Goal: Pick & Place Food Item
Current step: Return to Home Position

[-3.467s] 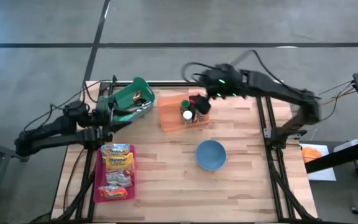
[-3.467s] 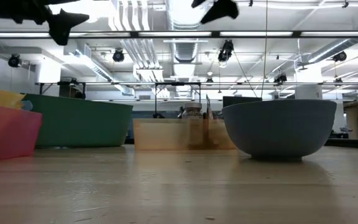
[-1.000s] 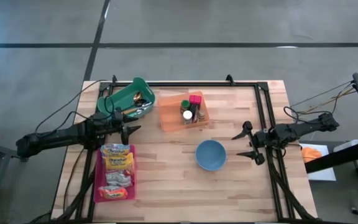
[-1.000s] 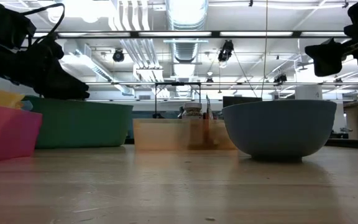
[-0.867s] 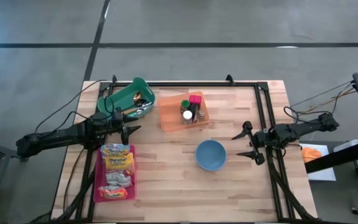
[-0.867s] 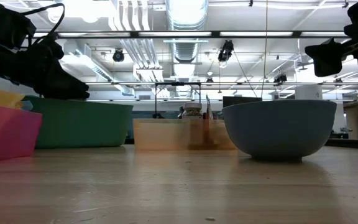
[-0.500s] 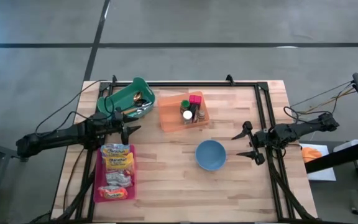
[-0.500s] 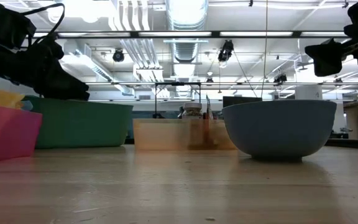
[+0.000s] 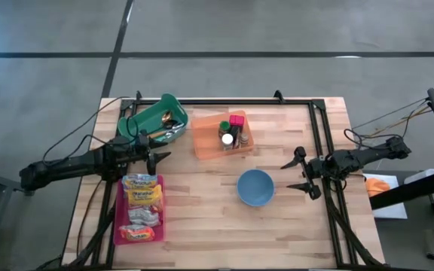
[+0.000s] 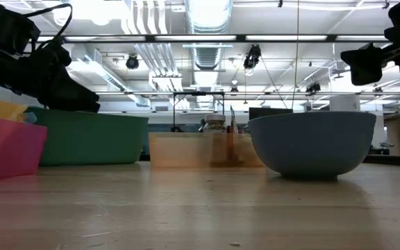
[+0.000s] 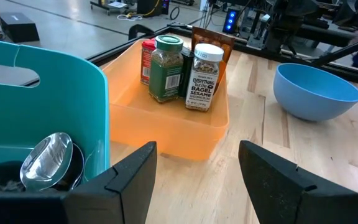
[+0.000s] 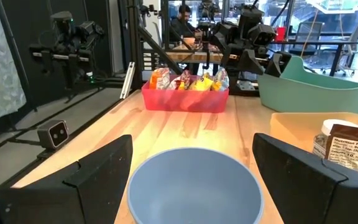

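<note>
- Spice bottle (image 11: 166, 68) with a green lid: it stands upright inside the orange bin (image 9: 204, 141), at the back middle of the table (image 9: 202, 226). It is packed close beside a white-lidded seasoning bottle (image 11: 205, 74), a red-lidded jar (image 11: 148, 59) and a brown packet (image 11: 211, 36).
- Far left: the left arm lies low along the table's left side. The left gripper (image 9: 155, 149) hangs just in front of the green bin (image 9: 157, 117), its fingers spread wide with nothing between them.
- Front left: a pink tray (image 9: 118, 214) holds a row of snack packets (image 9: 142, 203).
- Back left: the green bin has shiny metal utensils (image 11: 51, 158) inside and sits just beside the orange bin.
- Right of centre: an empty blue bowl (image 9: 255, 187) sits apart from the orange bin, nearer the front edge.
- Far right: the right arm is folded low at the table's right side. The right gripper (image 9: 288, 175) is spread wide and empty, pointing at the bowl.
- How the bottle lies: it is ahead and to the right of the left gripper, whose camera looks straight at it. From the right gripper it is past the bowl, toward the back left.
- The left gripper looks slightly nearer, though the two distances are close. The bottle's long axis is vertical, so any grasp would have to come at its sides or down over the cap.
- Judgement: the bottle looks delivered, and both arms appear parked clear of it, so no further reach seems called for.
</note>
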You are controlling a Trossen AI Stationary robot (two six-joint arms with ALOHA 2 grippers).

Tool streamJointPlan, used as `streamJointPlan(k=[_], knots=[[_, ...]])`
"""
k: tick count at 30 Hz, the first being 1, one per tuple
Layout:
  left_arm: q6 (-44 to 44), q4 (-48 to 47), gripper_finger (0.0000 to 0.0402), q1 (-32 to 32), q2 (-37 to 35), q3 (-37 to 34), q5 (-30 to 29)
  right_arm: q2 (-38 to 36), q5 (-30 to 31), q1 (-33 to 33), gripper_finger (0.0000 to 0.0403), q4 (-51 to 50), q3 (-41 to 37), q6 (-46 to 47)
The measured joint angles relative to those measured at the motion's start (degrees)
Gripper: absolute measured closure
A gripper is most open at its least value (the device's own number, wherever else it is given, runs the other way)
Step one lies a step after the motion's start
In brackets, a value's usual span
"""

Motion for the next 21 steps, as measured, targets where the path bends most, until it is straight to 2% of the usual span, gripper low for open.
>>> streamJointPlan(k=[21], knots=[[0.0, 0.0, 0.0174, 0.0, 0.0, 0.0, 0.0, 0.0, 0.0, 0.0, 0.0076, 0.0, 0.0, -0.1]])
